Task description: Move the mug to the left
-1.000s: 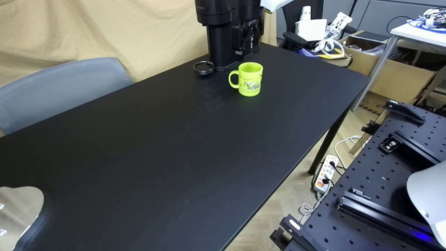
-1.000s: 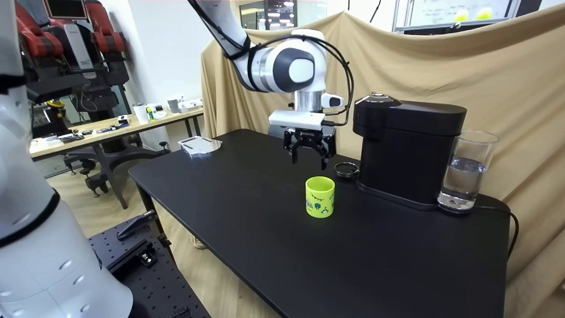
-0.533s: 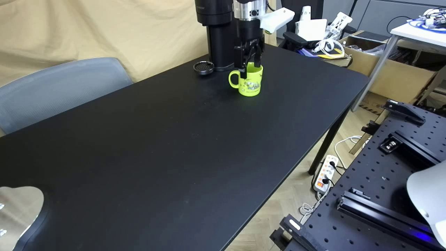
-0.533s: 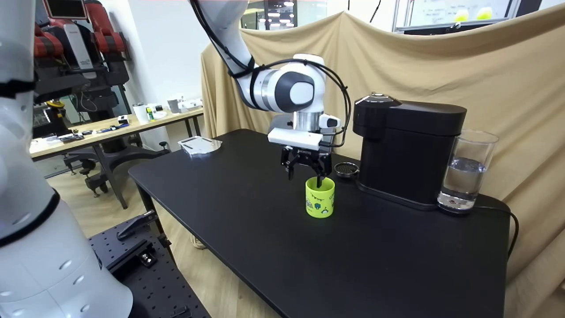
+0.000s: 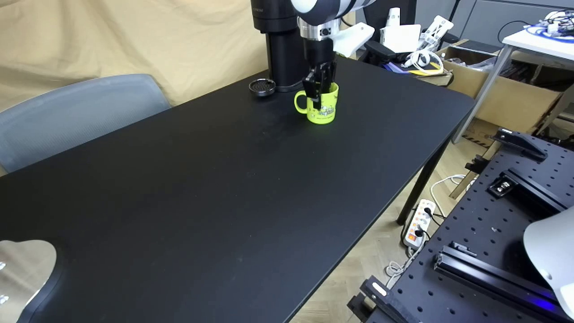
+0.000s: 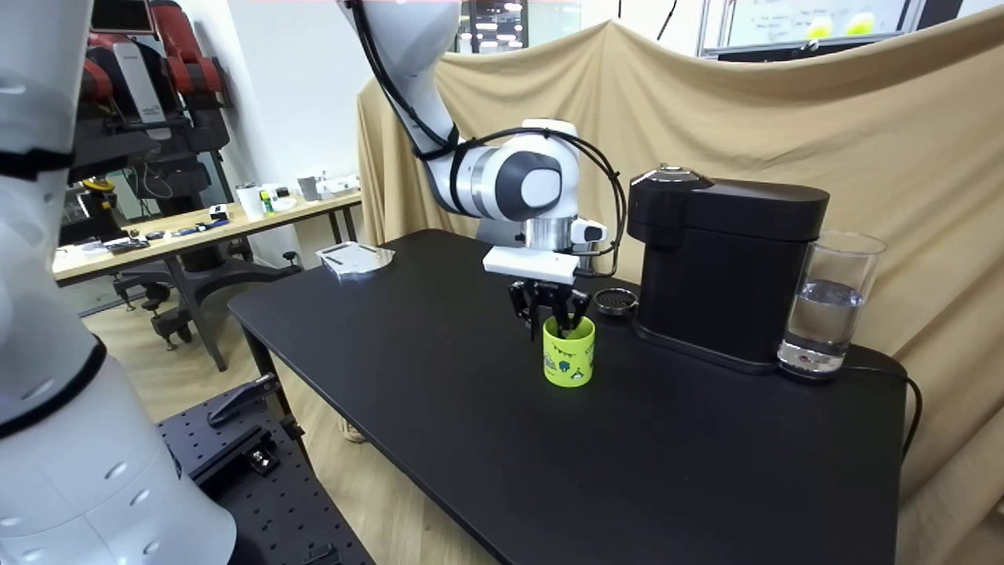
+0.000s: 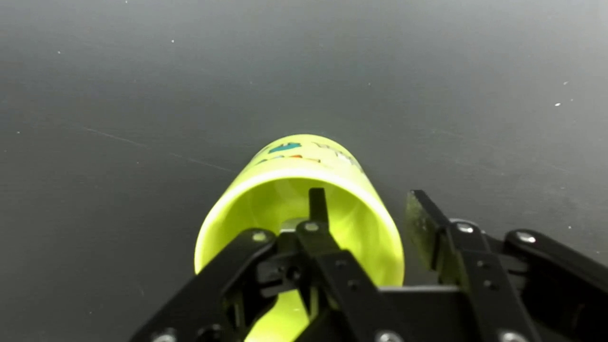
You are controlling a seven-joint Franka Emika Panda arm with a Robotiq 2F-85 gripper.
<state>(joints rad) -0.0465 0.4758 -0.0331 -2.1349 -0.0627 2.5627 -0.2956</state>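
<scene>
The lime-green mug point(image 5: 330, 107) stands upright on the black table point(image 5: 202, 202), its loop handle pointing toward the chair side in an exterior view. My gripper point(image 6: 549, 334) is lowered over the mug's rim, straddling one wall. In the wrist view one finger point(image 7: 318, 209) reaches into the mug point(image 7: 313, 165), while the opposite finger point(image 7: 427, 223) hangs outside it. A gap shows between the rim and each finger, so my gripper point(image 7: 367, 194) is partly closed but holds nothing. The handle is mostly hidden behind the gripper's linkage in the wrist view.
A black coffee machine point(image 6: 722, 275) with a round metal mesh tray point(image 6: 616, 302) stands close behind the mug. A clear water tank point(image 6: 831, 306) adjoins the machine. Toward the table's far end lies a silver plate point(image 6: 357, 257). A grey chair point(image 5: 85, 116) stands at the table's side.
The arm has come down, bringing one finger inside the mug and the other outside. The jaws have moved closer together. The mug has stayed in place.
</scene>
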